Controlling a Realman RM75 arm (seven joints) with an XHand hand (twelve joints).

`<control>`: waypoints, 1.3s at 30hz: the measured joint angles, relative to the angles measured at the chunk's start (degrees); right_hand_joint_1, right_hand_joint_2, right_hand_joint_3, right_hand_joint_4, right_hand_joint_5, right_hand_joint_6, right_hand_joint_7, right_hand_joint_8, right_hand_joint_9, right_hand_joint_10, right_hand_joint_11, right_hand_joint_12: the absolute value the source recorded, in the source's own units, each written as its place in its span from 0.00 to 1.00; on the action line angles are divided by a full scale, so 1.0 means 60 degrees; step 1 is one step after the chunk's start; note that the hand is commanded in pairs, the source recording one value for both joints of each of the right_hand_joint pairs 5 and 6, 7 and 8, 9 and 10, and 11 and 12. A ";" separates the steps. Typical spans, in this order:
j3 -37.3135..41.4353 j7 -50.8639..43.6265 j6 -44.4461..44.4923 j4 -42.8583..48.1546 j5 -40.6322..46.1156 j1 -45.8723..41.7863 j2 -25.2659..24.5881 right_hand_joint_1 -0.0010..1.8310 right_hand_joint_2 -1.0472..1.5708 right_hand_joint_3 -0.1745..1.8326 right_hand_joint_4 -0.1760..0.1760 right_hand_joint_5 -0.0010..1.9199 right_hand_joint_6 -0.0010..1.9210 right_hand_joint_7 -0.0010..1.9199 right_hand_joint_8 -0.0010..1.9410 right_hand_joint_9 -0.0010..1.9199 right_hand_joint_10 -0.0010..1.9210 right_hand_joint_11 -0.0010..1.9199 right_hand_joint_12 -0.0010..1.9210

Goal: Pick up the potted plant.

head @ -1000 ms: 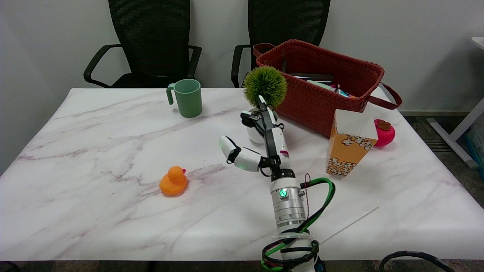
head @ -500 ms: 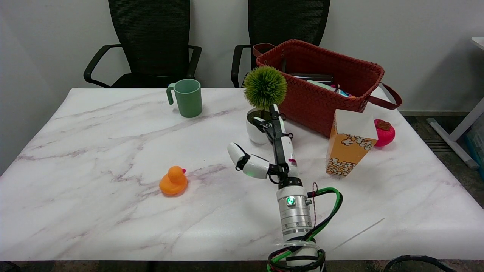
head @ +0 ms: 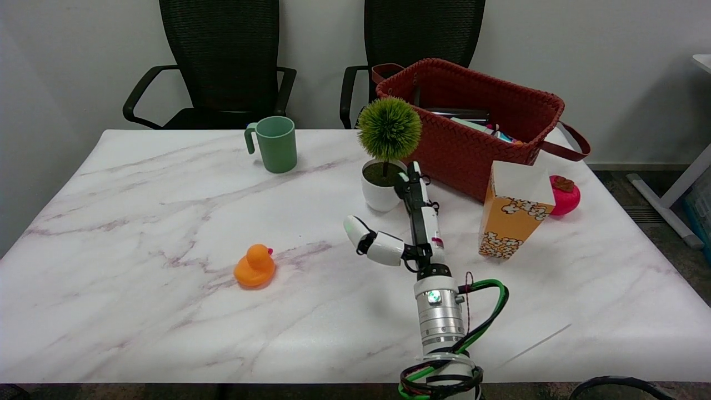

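hand [head: 414,222] drew back | open, empty | potted plant [head: 386,153] on marble table [head: 139,222]

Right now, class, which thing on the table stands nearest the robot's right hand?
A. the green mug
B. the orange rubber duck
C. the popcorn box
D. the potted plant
D: the right hand reaches up beside the potted plant's white pot, with its fingertips right at the pot's rim.
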 measured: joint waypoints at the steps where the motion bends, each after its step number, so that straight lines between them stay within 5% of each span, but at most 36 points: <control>1: 0.0047 0.0001 -0.0042 -0.0009 0.0020 0.0000 0.0002 0.55 0.55 0.44 0.50 0.00 0.00 0.02 0.02 0.06 0.06 0.00 0.00; 39: 0.1516 -0.0040 -0.1293 -0.0831 0.1273 0.0863 0.0207 0.60 0.44 0.25 0.50 0.00 0.00 0.00 0.00 0.00 0.00 0.00 0.00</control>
